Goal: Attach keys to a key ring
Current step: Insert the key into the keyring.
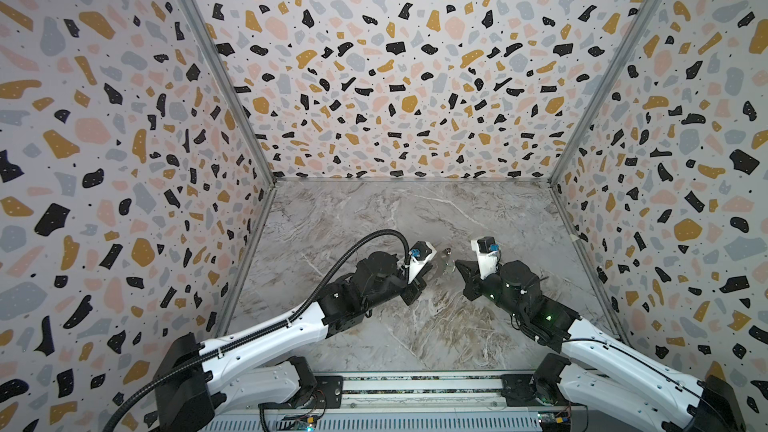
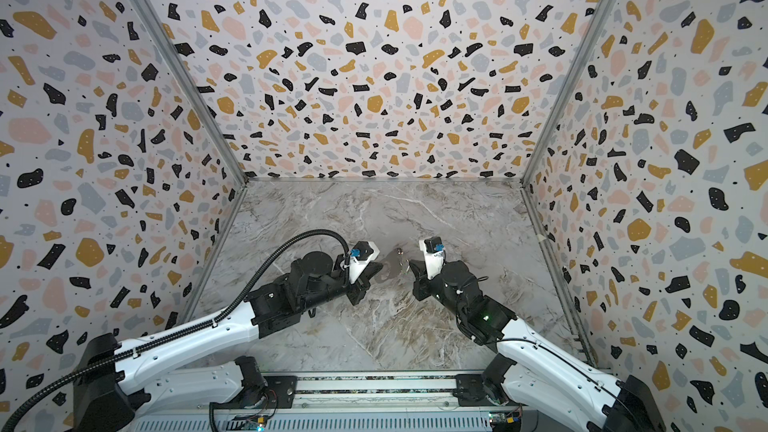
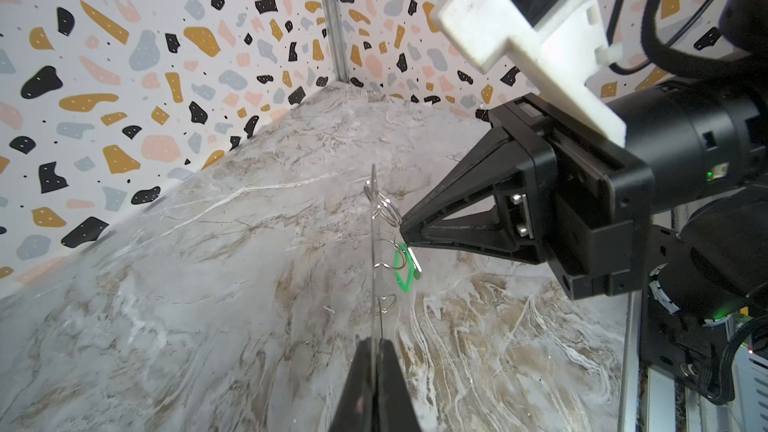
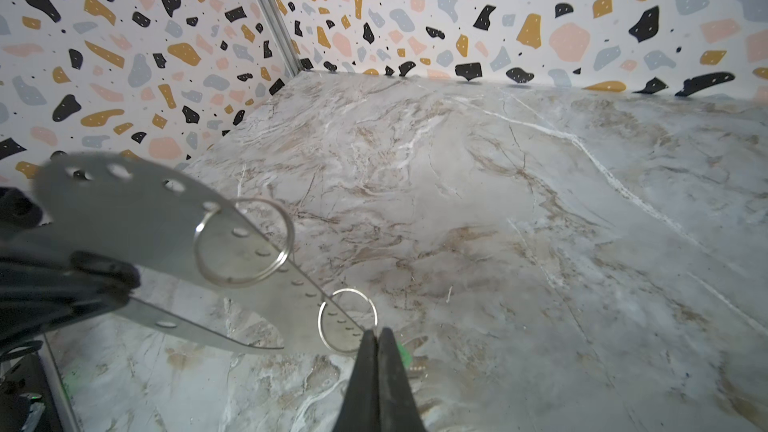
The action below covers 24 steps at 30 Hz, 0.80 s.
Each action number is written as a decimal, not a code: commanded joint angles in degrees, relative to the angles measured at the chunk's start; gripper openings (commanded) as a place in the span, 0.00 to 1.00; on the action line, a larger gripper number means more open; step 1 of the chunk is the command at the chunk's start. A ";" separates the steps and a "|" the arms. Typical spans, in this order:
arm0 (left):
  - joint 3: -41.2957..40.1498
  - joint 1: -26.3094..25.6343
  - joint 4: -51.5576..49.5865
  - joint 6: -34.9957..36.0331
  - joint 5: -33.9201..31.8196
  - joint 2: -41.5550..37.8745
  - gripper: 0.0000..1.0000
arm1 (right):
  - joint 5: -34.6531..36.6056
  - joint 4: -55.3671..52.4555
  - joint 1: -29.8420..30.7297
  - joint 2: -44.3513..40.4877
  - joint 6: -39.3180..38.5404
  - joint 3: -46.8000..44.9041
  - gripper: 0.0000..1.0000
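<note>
- i am pinching the flat dark-grey metal key ring [image 4: 124, 209], a loop-shaped plate with a row of small holes along one edge, in my left pincer [image 3: 376, 344]. its jaws are pressing together on the plate and holding it up off the marble-patterned tabletop [image 4: 540, 222], between my two arms.
- my right pincer [image 4: 377, 336] is pressing its jaws together too, with its tips right at the holed edge beside a small silvery wire split ring [image 4: 347, 292]. i am not able to tell whether it is nipping that wire, the key or nothing.
- the tiny key with the bright green plastic head [image 3: 405, 270] is hanging in the air just under my right tips, just beside the plate and clear of the tabletop, so the picking up is looking done.
- a larger silvery wire split ring [image 4: 286, 238] is sitting threaded through a hole further along the plate, with no key showing on it.
- i am judging the work as well along but unfinished: in the left wrist view the green head is overlapping a wire loop, but i am not seeing whether the wire is passing through it.
- what is remaining, as i am reading it, is working the key fully onto the wire and then letting go.
</note>
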 commanded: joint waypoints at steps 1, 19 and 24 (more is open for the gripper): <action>1.39 0.02 -0.27 1.23 -0.59 -0.24 0.00 | -0.80 0.19 -0.63 -0.30 1.89 -1.83 0.00; -0.71 2.41 10.90 -1.17 5.30 1.70 0.00 | -8.06 2.40 -0.61 -0.70 3.07 -5.76 0.00; -0.30 3.44 10.91 -1.87 8.25 2.64 0.00 | -10.93 3.31 -0.63 -0.75 1.91 -5.55 0.00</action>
